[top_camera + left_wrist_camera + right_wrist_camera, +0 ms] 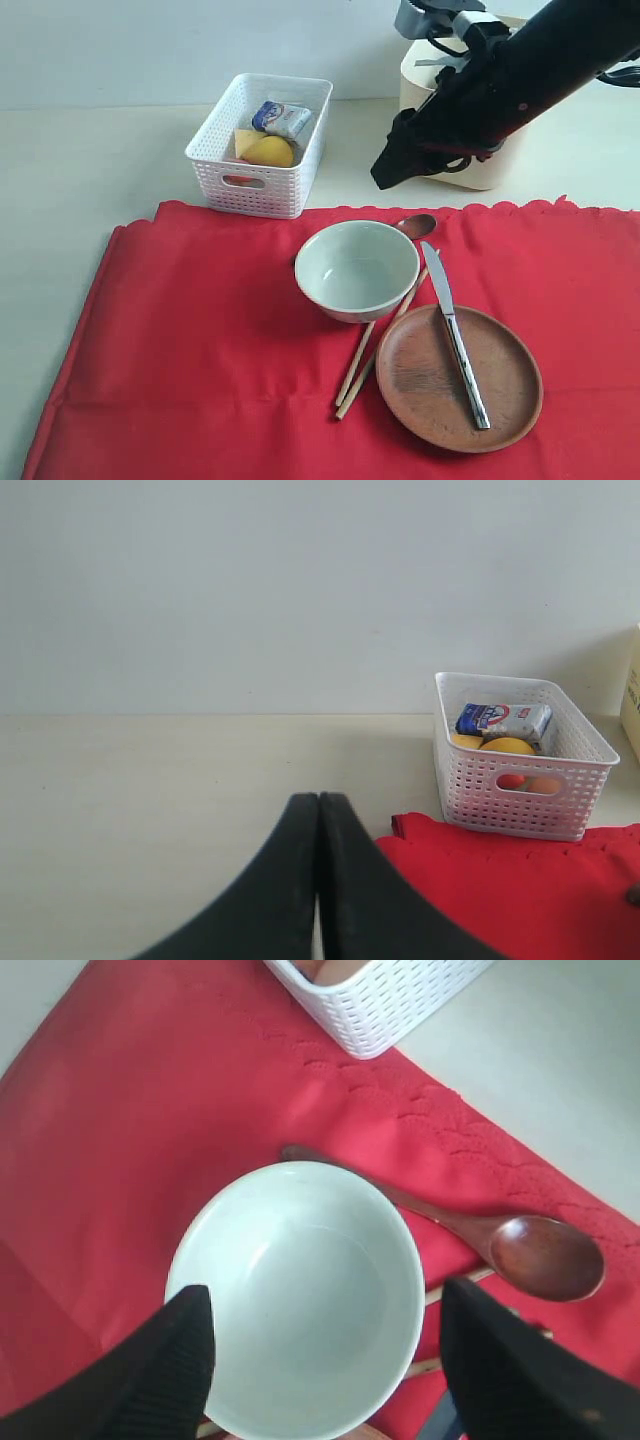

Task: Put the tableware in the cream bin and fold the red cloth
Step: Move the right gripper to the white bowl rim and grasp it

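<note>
Over the bench's left part, shown only by its own wrist camera, left gripper (318,798): black jaws pressed flat together, nothing between them, above bare bench just beside the far left corner of the large bright red scalloped-edged cloth (200,340). Cloth spread flat across the near part of the bench, scalloped edge along its far side. Right at that far edge, toward the left, low white perforated plastic basket (255,190), with a yellow lemon (270,152) and a small blue-and-white milk carton (282,118) inside. Near the middle of the cloth, pale green-white round bowl (357,268), upright and empty. Pair of wooden chopsticks (365,365) slanting from under the bowl's right side toward the cloth's near edge. Dark wooden spoon (417,226) close to the cloth's far edge, handle passing behind the bowl. Toward the cloth's near right, round brown clay plate (420,390), with a steel knife (455,340) lying across it, blade reaching past the plate's far rim toward the spoon. Above the cloth's far edge, right gripper (383,172): black fingers (185,1360) spread wide, empty, hanging clear above the bowl. Behind its arm, at the bench's far right, off the cloth, tall smooth cream plastic bin (412,85), mostly hidden.
</note>
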Motion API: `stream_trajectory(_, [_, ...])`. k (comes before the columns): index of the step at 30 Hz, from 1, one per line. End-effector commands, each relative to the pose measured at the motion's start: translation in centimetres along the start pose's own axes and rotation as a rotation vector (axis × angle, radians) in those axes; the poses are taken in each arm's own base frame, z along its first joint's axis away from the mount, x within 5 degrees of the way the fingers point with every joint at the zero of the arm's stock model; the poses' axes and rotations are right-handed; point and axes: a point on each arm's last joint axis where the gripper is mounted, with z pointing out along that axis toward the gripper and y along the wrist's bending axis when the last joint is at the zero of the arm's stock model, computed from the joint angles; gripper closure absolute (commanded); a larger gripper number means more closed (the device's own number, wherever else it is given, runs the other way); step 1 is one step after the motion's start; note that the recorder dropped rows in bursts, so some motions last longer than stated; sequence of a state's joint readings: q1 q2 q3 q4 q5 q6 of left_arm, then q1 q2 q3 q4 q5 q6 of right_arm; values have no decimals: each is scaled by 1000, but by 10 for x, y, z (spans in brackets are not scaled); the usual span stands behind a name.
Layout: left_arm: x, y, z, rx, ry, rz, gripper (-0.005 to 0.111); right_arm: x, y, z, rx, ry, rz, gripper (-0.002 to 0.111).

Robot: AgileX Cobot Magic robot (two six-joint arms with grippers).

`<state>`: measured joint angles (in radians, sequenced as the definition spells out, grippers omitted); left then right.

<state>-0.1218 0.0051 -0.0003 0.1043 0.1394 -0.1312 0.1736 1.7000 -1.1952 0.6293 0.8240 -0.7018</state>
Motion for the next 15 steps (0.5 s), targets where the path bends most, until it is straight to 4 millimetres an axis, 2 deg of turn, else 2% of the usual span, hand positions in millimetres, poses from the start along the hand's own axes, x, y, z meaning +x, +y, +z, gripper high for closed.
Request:
stream_trajectory(1, [0,0,0,8,-6,-6,106,0,1,1,-6,-1,-7,46])
stream_trajectory(11, [0,0,0,8,-6,-6,106,2,-2,1,24,22,-11,46])
stream_trajectory(15, [0,0,0,8,-6,-6,106,5,-5,9,20,44,17,46])
